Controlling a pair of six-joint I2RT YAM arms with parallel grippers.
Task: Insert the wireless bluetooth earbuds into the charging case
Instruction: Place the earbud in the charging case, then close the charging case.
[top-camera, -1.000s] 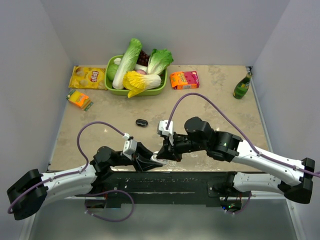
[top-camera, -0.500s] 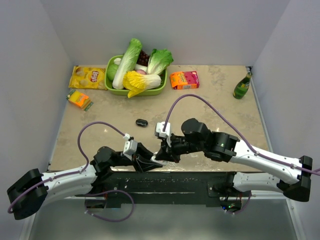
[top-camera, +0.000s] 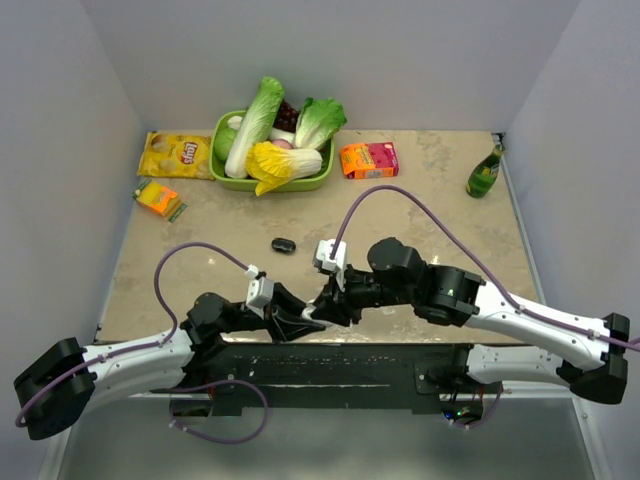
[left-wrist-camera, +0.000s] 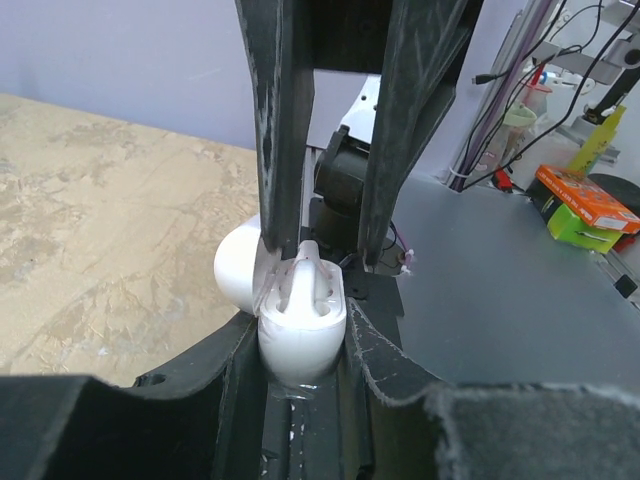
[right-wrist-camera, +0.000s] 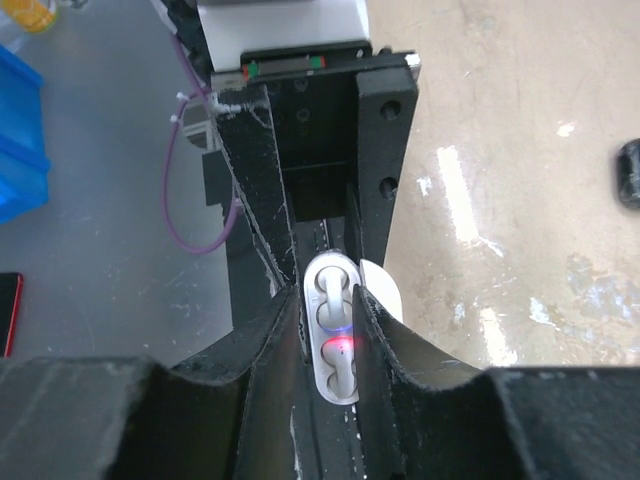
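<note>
The charging case is at the near edge of the table, in the middle, gripped between the fingers of the left gripper. The right gripper meets it from the other side, with one finger on each side of the case. The earbuds sit in the case (one behind the other). A small oval thing lies behind the grippers. At the back stands a basket with a chip bag on its left, a box on its right, and a bottle in the far right corner.
</note>
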